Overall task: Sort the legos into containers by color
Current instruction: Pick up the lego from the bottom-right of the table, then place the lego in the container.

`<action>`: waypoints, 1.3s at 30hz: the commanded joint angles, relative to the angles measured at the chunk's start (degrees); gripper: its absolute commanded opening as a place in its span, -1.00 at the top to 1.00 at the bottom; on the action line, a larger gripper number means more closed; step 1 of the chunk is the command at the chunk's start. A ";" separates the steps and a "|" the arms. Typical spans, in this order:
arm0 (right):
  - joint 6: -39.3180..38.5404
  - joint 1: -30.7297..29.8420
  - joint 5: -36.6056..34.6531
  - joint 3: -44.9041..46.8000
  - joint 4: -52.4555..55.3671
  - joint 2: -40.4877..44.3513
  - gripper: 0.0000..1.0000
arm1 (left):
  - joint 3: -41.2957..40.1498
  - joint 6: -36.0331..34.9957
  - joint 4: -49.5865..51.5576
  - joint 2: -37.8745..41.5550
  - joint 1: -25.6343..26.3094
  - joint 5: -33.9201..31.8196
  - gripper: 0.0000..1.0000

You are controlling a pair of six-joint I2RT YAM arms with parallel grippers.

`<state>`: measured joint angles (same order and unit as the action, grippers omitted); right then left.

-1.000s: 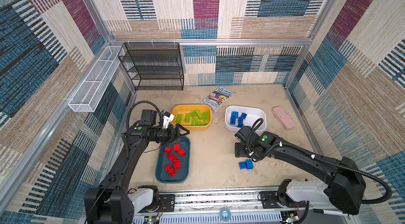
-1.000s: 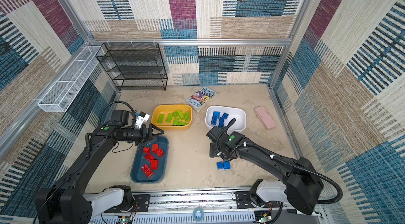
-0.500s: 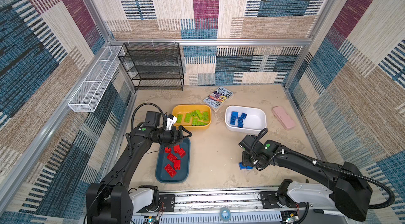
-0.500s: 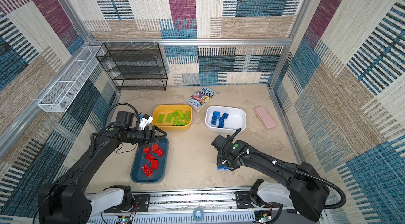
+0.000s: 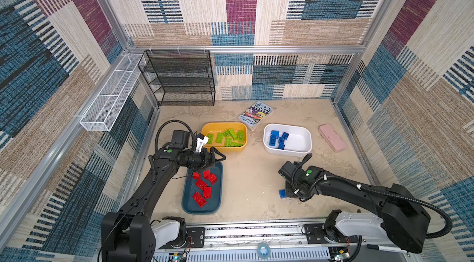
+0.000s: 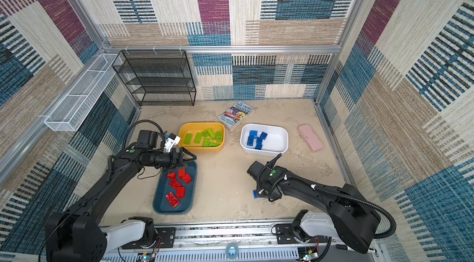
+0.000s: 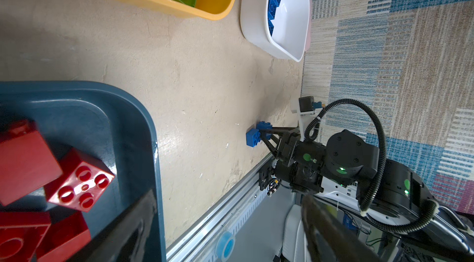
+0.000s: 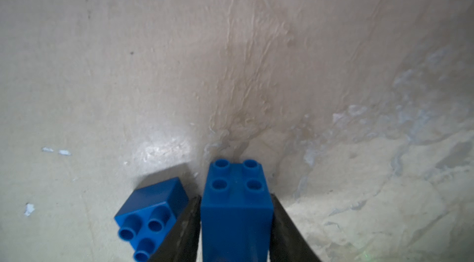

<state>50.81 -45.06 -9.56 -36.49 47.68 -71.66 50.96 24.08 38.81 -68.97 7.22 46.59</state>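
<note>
Two blue bricks are outside the bins, on the bare tabletop [image 5: 251, 183] toward its front edge, in front of the white bin [image 5: 287, 151]. The right pincer [image 8: 234, 201] is clamped on one of them, the held brick [image 8: 236, 183]. The right wrist view shows a dark finger [image 8: 189, 224] flat against each of two opposite sides, with the studs up. Whether it sits on the tabletop or hangs just above it is hard to tell from so close. The loose brick [image 8: 151, 212] lies just beside it, outside the fingers and turned at an angle to it. In both top views the wrist covers most of this pair.

The left pincer [image 5: 221, 160] has its fingers spread wide with nothing between them. It hangs over the far end of the teal bin [image 5: 188, 204], near the yellow bin [image 5: 205, 130].

Six red bricks [image 5: 204, 186] lie scattered in the teal bin. The green bricks [image 5: 228, 136] are in the yellow bin, some overlapping. More blue bricks [image 5: 278, 138] are bunched at the left end of the white bin. The yellow and white bins stand side by side, apart. The teal bin is nearer the front, on the left arm's side.

A book [image 5: 256, 115] lies just behind the gap between the yellow and white bins. A pink case [image 5: 332, 137] lies to the right of the white bin, and a black shelf [image 5: 179, 78] stands against the back wall.
</note>
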 commanded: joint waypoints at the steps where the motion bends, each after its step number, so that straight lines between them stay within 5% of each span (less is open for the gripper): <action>1: -1.02 0.22 -1.86 -2.12 -0.69 0.61 0.27 | -0.07 0.79 -0.77 0.41 -0.02 -0.54 -0.83; 10: -13.82 9.89 -6.07 -19.65 0.63 -0.64 0.44 | 1.13 1.12 -0.85 0.17 -0.01 -0.57 -0.83; 20: -34.02 22.44 -5.35 -33.56 -10.51 -19.95 0.45 | 2.83 2.51 -0.89 1.25 0.25 0.09 -0.83; 28: -37.93 27.72 -4.38 -37.59 -18.16 -32.73 0.44 | 2.74 2.90 -1.28 1.38 0.33 0.74 -0.83; 33: -38.87 28.54 -4.06 -40.73 -18.53 -36.27 0.15 | 2.57 2.90 -1.19 1.47 0.33 0.78 -0.83; 39: -37.00 28.49 -0.15 -37.31 -15.77 -28.97 -0.27 | 2.53 2.40 -0.88 1.26 0.33 0.20 -0.83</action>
<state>12.51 -16.62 -12.34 -75.16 31.20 -104.07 53.34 26.33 38.76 -67.75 7.62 46.68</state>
